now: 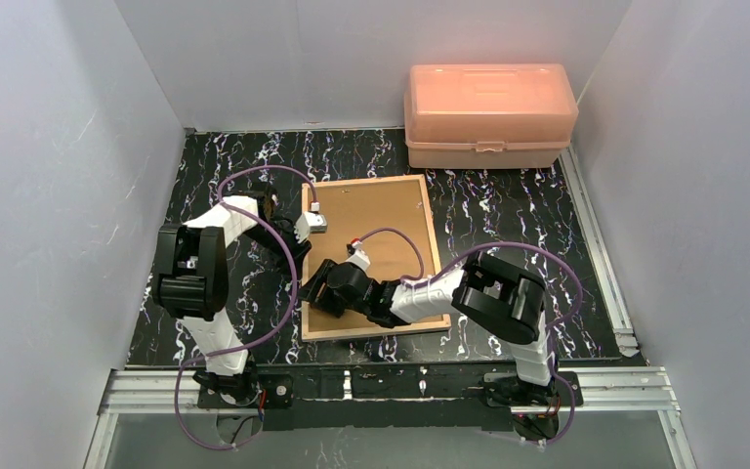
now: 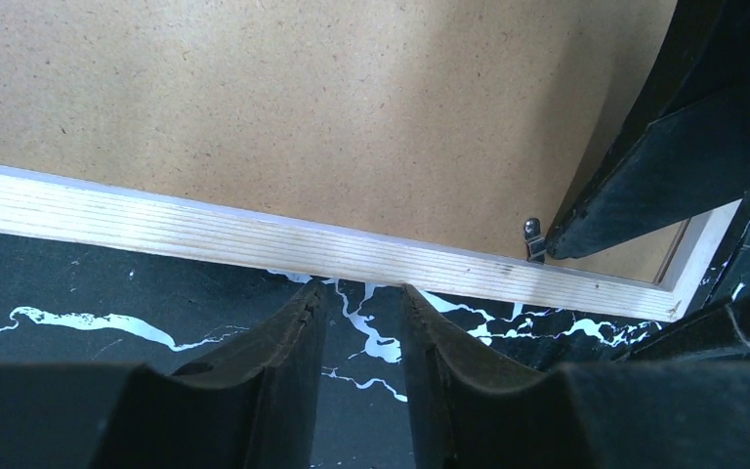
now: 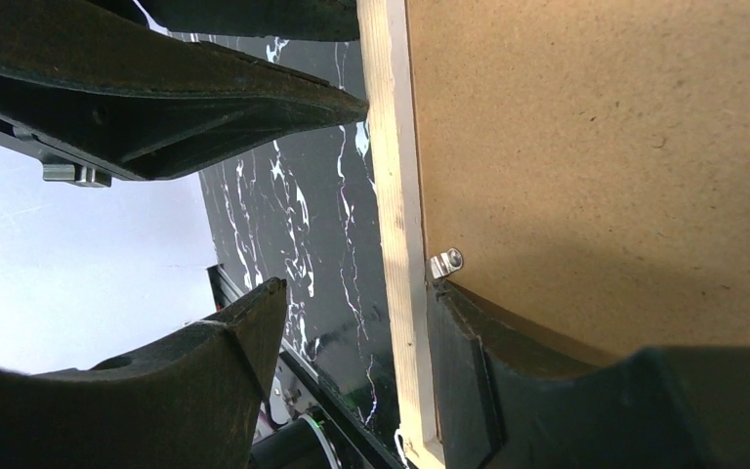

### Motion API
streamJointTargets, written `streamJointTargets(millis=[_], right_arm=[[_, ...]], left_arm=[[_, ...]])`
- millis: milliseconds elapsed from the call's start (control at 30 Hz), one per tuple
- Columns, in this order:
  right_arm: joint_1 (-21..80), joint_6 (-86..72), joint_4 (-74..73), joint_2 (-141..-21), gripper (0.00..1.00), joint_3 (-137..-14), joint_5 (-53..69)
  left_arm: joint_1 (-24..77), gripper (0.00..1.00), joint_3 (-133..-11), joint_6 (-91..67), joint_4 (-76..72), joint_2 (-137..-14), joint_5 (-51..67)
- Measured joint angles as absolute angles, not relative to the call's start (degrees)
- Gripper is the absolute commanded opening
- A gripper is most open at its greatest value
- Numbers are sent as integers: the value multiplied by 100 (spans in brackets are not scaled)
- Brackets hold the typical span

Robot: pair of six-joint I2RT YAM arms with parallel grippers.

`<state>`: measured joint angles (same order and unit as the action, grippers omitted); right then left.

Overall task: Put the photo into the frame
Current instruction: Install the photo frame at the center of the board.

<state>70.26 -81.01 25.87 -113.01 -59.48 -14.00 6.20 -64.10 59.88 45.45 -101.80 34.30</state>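
The frame (image 1: pixel 432 234) lies face down on the black marbled table, its light wood back up. The plain brown backing board (image 1: pixel 376 230) sits inside it. The photo is hidden. My left gripper (image 1: pixel 298 254) is at the frame's left rail. In the left wrist view it (image 2: pixel 361 289) is open, with its tips against the wood rail (image 2: pixel 205 234) and only table between them. My right gripper (image 1: pixel 311 290) is open near the frame's near-left corner. In the right wrist view it (image 3: pixel 356 293) straddles the rail (image 3: pixel 395 195). One finger (image 3: pixel 469 381) rests on the board by a small metal tab (image 3: pixel 446 262).
A translucent orange lidded box (image 1: pixel 488 112) stands at the back right. White walls close in the table on three sides. A metal rail (image 1: pixel 391 381) runs along the near edge by the arm bases. The two grippers are close together at the frame's left side.
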Motion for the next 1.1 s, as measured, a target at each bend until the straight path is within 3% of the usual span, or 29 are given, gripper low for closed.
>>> streamJointTargets(millis=[667,833,1000,1100], right_arm=[[7035,-7843,2707,-11354,66,-6003,-1468],[6963,-7190,2558,-10742,70,-5710,-1570],[6608,-6530,2762,-10051,71,-5636,-1494],[6267,-6077,2928,-10014,73,-5653,-1310]], left_arm=[[696,29,-6539,6049,4718,-10245,3361],[537,37,-6884,5937,4978,-10267,3531],[128,52,-7881,5374,5072,-10396,3826],[-104,56,-8523,4722,4995,-10737,3966]])
